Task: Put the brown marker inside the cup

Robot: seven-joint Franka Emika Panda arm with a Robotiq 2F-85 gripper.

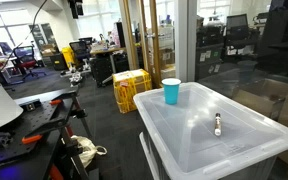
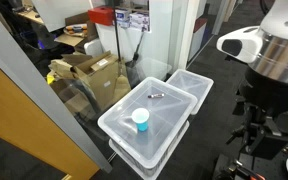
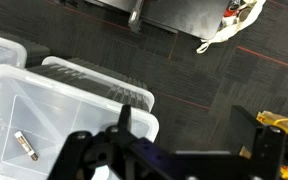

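Blue cup [image 1: 171,91] upright on bin [image 1: 174,128], brown marker [image 1: 218,124] lying apart

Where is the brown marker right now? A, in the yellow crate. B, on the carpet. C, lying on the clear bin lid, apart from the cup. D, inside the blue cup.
C: the brown marker lies flat on the bin lid, apart from the blue cup.

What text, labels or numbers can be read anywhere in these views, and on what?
No text is legible in any view.
The posted sheets on the wall in an exterior view carry print, but it is too small and blurred to read.
No markings are visible on the cup, the brown marker or the clear bin lid.
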